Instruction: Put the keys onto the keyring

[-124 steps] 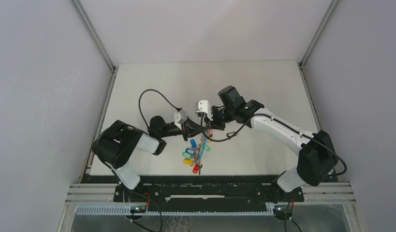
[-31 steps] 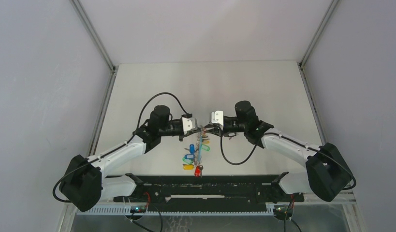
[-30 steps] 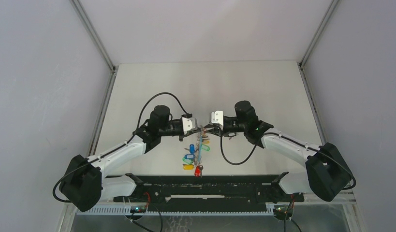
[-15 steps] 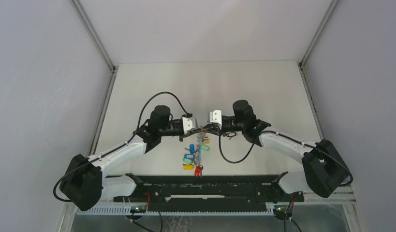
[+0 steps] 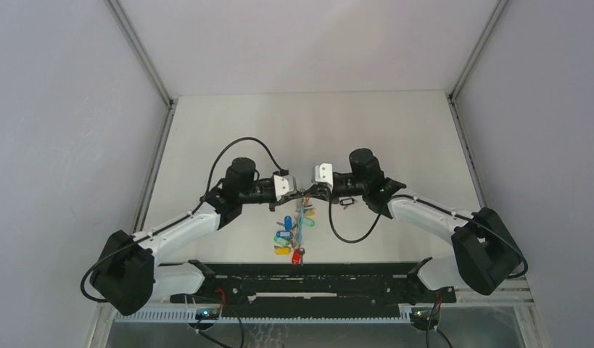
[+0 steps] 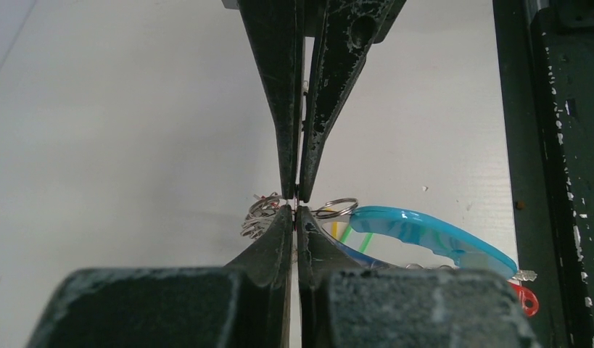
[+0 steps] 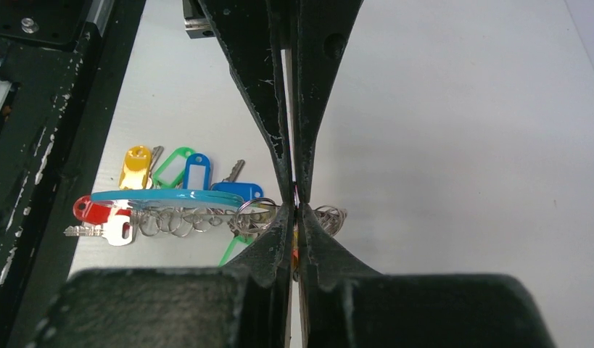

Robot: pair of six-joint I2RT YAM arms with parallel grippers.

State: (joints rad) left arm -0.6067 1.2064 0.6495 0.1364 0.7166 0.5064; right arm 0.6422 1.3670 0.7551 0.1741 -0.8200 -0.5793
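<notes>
The keyring (image 5: pixel 301 221) stands on edge at the table's middle; its turquoise band (image 6: pixel 424 228) (image 7: pixel 156 195) carries a row of small silvery rings (image 7: pixel 181 220). The keys lie beside and under it, with yellow (image 7: pixel 134 167), green (image 7: pixel 173 166), blue (image 7: pixel 197 171) and red (image 7: pixel 91 210) heads. My left gripper (image 5: pixel 299 193) (image 6: pixel 297 210) and right gripper (image 5: pixel 307 193) (image 7: pixel 297 207) meet tip to tip at the keyring's far end. Both are shut, each pinching the thin silvery end of the keyring. A tangle of small rings (image 6: pixel 260 214) hangs just beside the tips.
A black rail (image 5: pixel 308 279) runs along the table's near edge, close in front of the keys. It shows as a dark strip (image 6: pixel 562 145) at the right of the left wrist view. White walls and metal posts (image 5: pixel 145 58) enclose the table. Loose cables (image 5: pixel 348 235) droop from both wrists.
My right gripper has closed its fingers and turned, up against the left gripper's tips. The left arm has turned too; the keys have stayed put.
</notes>
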